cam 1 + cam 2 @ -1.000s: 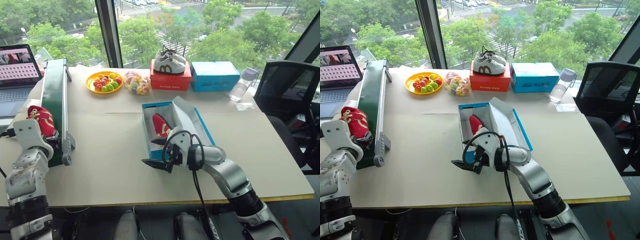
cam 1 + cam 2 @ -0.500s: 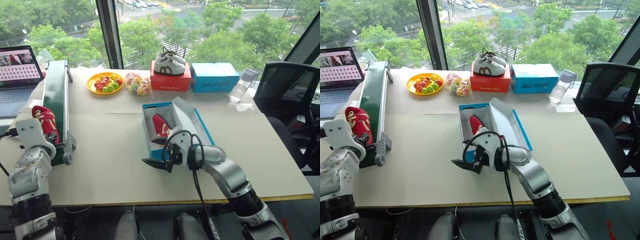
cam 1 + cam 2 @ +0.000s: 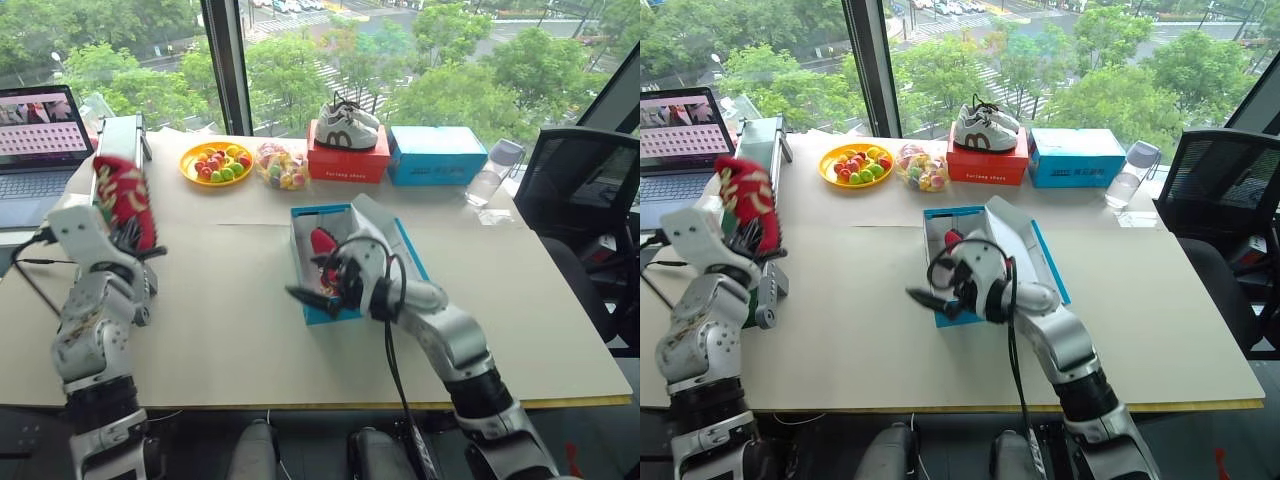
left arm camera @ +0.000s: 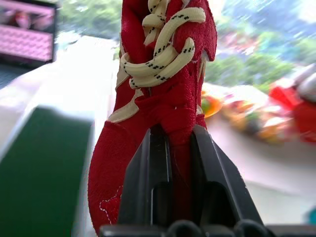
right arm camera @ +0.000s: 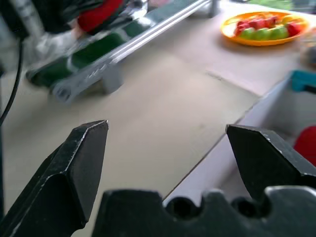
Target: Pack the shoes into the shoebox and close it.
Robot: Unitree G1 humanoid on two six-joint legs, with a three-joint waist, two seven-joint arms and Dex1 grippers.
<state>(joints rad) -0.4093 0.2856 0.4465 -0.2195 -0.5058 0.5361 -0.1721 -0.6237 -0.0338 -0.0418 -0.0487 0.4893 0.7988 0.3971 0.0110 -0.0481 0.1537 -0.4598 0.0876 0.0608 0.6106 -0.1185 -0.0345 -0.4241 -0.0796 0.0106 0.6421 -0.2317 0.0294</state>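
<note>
The left tool is clamped shut on a red sneaker, pinching the soft fabric just below its laces and holding it up in the air over the left end of the desk, just beside the green conveyor. Its mate already lies inside the blue shoebox, which sits open near the middle of the desk with its lid tilted up on the right side. The right tool hangs at the box's near-left corner, jaws spread wide and holding nothing.

The sneaker looks small, light and floppy – the cloth buckles between the fingers, so I'd judge it may swing or droop as it travels, and a pinch on fabric alone could slip. A hold at the heel collar or across the sole would seem firmer. The laces lie across the shoe with no loose ends dangling.

The way across is mostly bare desk, so there is good room to move. The tight spots are at the box itself – the empty right tool crowds the near corner, the first shoe takes up part of the floor, and the raised lid fences the far side. The fruit plate, the bag of sweets, the red box carrying a white sneaker and the light-blue box stand well back by the window.
</note>
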